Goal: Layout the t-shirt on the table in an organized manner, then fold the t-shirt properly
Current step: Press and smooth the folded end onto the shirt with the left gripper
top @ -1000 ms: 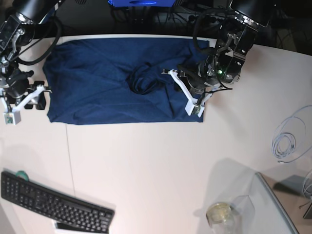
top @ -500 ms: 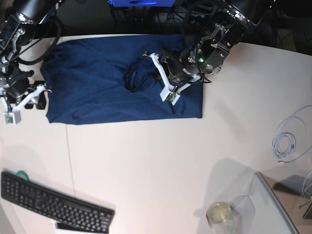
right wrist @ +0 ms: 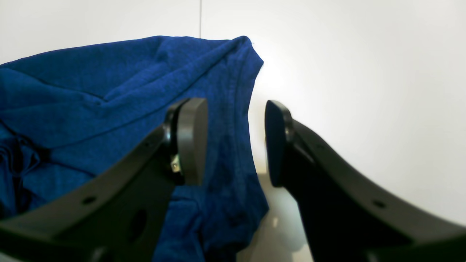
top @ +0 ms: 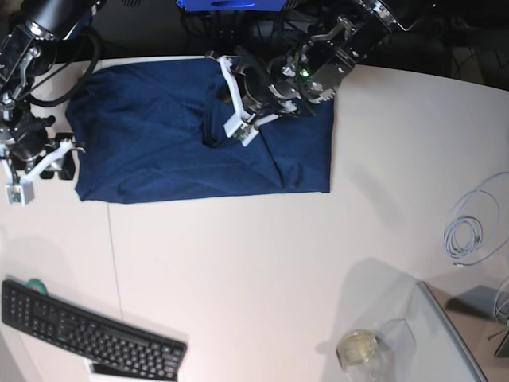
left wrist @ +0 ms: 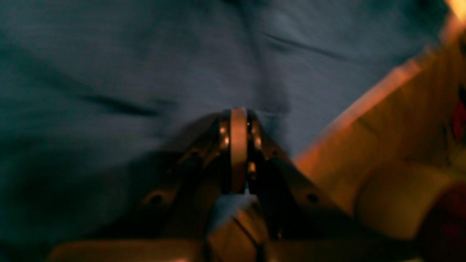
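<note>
Hovering at the far-left edge of the desk (top: 254, 263), the right pincer (top: 38, 169) is standing half open with nothing between its pads, its tips just over the left hem of the t-shirt (top: 159, 135). Near the front left a black keyboard (top: 87, 334) is lying. The navy t-shirt is spreading across the far side of the desk, bunched at its middle. The left pincer (top: 231, 99) is sitting over that bunched part, its pads pressed together; whether cloth is pinched there I cannot tell. At the near right a clear jar (top: 362, 350) is standing, holding something pale yellowish.
</note>
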Controlling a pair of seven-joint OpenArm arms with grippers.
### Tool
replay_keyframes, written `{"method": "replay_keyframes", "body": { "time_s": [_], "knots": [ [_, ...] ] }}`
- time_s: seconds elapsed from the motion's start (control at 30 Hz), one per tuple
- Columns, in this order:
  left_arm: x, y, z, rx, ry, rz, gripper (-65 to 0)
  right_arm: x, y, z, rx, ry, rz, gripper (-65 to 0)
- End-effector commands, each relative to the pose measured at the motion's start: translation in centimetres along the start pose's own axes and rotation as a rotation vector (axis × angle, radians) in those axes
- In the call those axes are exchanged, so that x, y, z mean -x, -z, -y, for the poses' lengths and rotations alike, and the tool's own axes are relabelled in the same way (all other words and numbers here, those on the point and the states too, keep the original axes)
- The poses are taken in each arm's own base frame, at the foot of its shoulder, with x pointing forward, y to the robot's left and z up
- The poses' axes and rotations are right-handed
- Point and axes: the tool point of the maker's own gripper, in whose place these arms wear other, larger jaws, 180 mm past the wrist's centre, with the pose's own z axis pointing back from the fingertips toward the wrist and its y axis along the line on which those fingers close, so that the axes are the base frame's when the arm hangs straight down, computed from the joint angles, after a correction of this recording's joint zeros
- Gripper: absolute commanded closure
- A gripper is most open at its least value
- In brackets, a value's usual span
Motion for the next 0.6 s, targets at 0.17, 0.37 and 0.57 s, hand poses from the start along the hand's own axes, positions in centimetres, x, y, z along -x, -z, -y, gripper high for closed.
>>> {"method": "replay_keyframes", "body": {
  "time_s": [0.17, 0.37, 0.57],
  "knots": [
    [-1.1, -0.1, 2.1, 0.049, 0.029, 0.035, 0.0, -1.8, -0.1, 0.2, 0.000, -0.012, 0.027, -24.5],
    [-4.1, -2.0, -0.4, -0.005, -0.009, 0.131, 0.0, -1.8, -0.1, 0.2, 0.000, -0.012, 0.027, -24.5],
    [-4.3, -2.4, -2.8, -0.056, -0.039, 0.139, 0.0, -1.8, -0.1, 0.2, 0.000, -0.012, 0.027, -24.5]
  ]
}}
